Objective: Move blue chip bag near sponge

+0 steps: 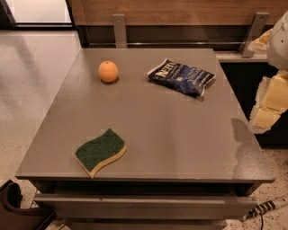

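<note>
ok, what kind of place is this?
Likely an office kitchenette or break area: grey counter with a drawer below, speckled polished floor, wood-panelled wall. An orange, blue chip bag and sponge lie on top; the gripper is beside the counter's right edge.

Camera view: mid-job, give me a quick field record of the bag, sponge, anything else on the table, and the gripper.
blue chip bag: lying flat, far right part of the table
sponge: front left corner, green side up
bag to sponge: well apart, diagonally across the tabletop
orange: far left, level with the bag, touching neither
gripper: right edge of view, beyond the table's right side, clear of the bag
task status: bag not yet near sponge
</note>
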Controlling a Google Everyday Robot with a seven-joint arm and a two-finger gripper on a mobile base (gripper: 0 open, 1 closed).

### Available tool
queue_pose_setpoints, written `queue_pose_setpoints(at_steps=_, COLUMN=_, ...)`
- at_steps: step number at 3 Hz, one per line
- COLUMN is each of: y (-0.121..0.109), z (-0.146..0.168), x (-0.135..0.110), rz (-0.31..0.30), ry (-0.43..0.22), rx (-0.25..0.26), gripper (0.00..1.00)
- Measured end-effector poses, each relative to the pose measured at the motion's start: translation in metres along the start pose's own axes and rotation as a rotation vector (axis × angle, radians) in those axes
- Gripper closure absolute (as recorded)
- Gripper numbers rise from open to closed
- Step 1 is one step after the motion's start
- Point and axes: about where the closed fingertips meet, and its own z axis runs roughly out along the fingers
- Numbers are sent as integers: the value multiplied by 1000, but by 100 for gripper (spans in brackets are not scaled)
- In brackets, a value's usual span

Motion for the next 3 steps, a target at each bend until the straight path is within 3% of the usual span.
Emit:
queue_pose_setpoints(at_steps=1, y=0, z=0, x=0, rz=0, ry=0, rx=0, gripper=0)
queue_pose_setpoints(at_steps=2, y=-16, z=7, x=-4, rz=0, ry=-35, rx=-6, gripper=0)
queue_pose_setpoints(at_steps=3, y=-65, z=32, x=-14, rz=27, ry=-114, rx=-24, gripper=0)
